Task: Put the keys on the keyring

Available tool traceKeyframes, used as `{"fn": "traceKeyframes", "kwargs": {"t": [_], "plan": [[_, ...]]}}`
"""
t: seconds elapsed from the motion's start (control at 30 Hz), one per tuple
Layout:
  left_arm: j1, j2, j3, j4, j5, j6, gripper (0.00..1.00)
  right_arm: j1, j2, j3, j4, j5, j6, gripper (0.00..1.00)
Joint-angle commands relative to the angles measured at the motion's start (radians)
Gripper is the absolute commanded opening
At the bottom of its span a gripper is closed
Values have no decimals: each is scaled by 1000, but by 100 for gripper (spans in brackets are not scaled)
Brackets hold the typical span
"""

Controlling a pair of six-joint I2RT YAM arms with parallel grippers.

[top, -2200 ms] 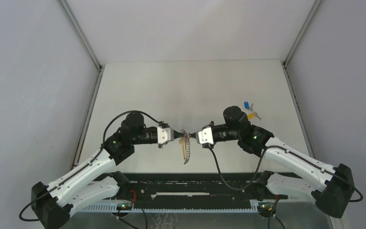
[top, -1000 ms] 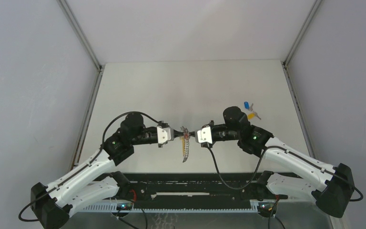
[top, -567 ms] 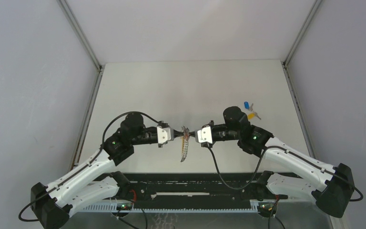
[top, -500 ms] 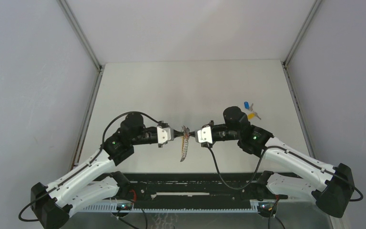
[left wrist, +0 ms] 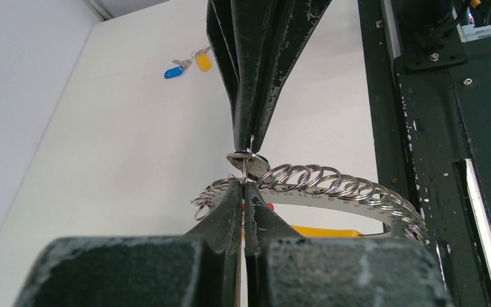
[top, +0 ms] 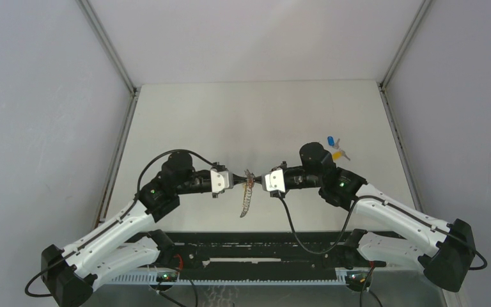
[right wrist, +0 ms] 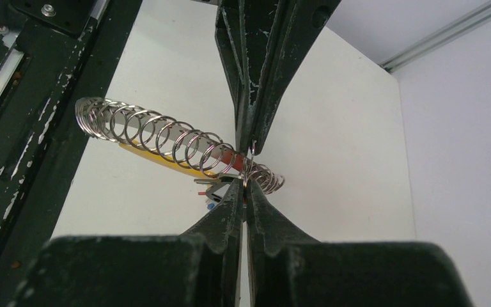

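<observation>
The keyring (top: pixel 246 195), a curved band strung with several small metal rings, hangs in the air between both grippers at the table's front middle. My left gripper (left wrist: pixel 244 186) is shut on one thin ring of the keyring (left wrist: pixel 332 185). From the opposite side my right gripper (right wrist: pixel 246 187) is shut on the same end of the keyring (right wrist: pixel 160 137). A small flat metal piece (left wrist: pixel 248 160) sits at the joint; I cannot tell whether it is a key. A blue key (top: pixel 331 141) and a yellow key (top: pixel 337 153) lie on the table, far right.
The black base rail (top: pixel 262 252) runs along the near edge under the hanging keyring. Frame posts and grey walls close in the white table (top: pixel 256 115) on the left, right and back.
Both grippers have stayed shut and held their places. The keyring's hanging tail has swung a little to the left.
</observation>
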Motion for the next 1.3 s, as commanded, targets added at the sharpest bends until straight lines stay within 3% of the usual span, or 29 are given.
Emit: {"fn": "traceKeyframes", "kwargs": {"t": [0.0, 1.27], "plan": [[-8, -14, 40, 69, 28, 4, 0, 11, -11, 59, 42, 3, 17, 0], [-9, -30, 19, 96, -11, -8, 0, 14, -25, 64, -5, 30, 37, 0]]}}
